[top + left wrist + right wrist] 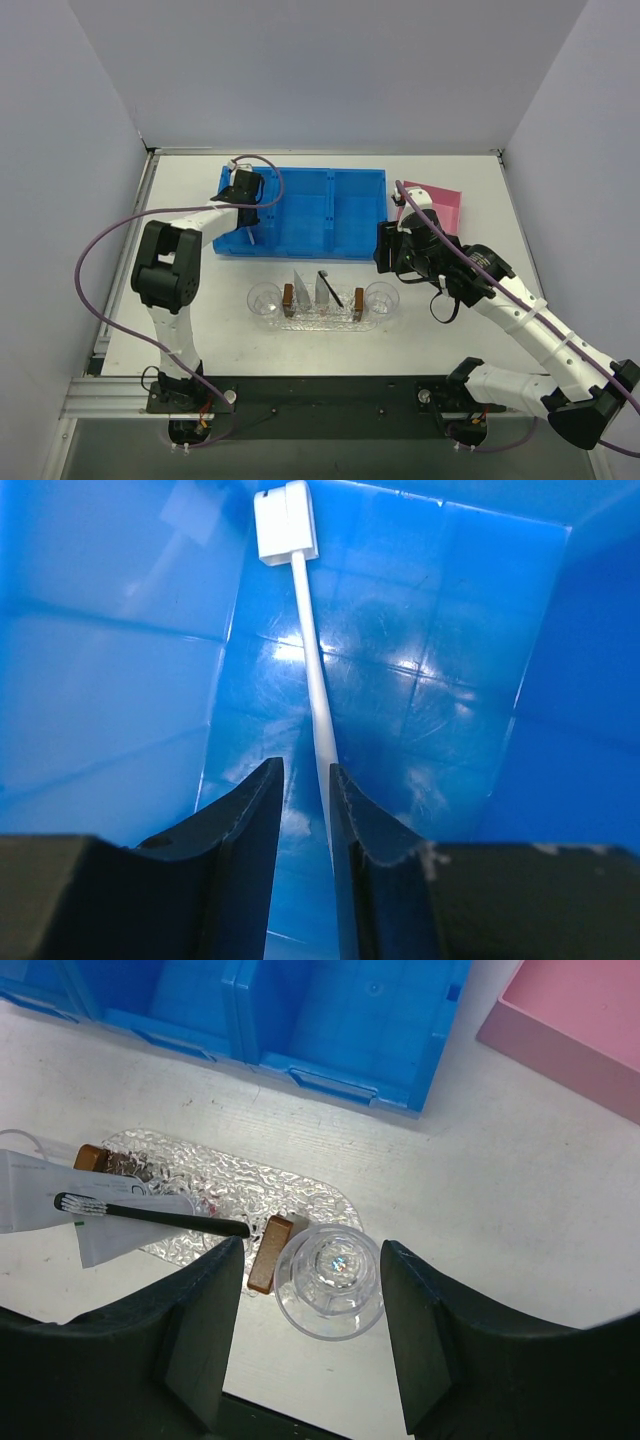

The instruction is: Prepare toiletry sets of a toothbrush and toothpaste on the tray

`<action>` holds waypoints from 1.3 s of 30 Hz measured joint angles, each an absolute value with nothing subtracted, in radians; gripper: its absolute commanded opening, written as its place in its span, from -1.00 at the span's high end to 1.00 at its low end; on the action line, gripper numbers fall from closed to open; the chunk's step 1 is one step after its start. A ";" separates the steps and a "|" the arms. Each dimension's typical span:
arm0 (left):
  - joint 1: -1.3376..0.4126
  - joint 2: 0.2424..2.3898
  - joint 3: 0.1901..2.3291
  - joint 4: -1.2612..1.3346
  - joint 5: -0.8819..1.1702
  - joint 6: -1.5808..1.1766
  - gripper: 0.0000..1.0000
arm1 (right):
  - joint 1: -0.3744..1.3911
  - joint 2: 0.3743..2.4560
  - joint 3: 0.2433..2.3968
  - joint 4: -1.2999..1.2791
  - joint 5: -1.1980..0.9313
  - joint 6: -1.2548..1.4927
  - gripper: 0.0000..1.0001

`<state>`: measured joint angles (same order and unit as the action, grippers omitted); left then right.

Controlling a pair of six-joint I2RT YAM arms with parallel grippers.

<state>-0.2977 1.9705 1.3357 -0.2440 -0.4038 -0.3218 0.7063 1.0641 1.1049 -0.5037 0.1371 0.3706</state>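
In the left compartment of the blue bin [350, 210], toward the desk's back edge, the white toothbrush [310, 660] lies flat. The left fingers [245, 830] sit part-open on either side of its handle, not clamped yet, and the handle's tail end is hidden under them. Near the front edge, the tray [290, 1185] holds both toothpaste tubes [30, 1190] with the black toothbrush [150, 1216] across them. One tube's cut off at the frame edge, and the print's too tiny to read. The right fingers [205, 1330] hang part-open and empty over a clear cup [330, 1275].
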 measured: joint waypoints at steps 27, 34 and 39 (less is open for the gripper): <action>-0.270 2.050 1.407 -0.299 -0.274 -0.342 0.66 | 0.706 1.062 1.105 -0.503 0.131 0.392 -0.03; -0.267 2.050 1.407 -0.296 -0.272 -0.346 1.00 | 0.706 1.058 1.105 -0.503 0.131 0.393 -0.03; -0.267 2.048 1.407 -0.295 -0.272 -0.335 1.00 | 0.706 1.055 1.105 -0.503 0.131 0.393 -0.03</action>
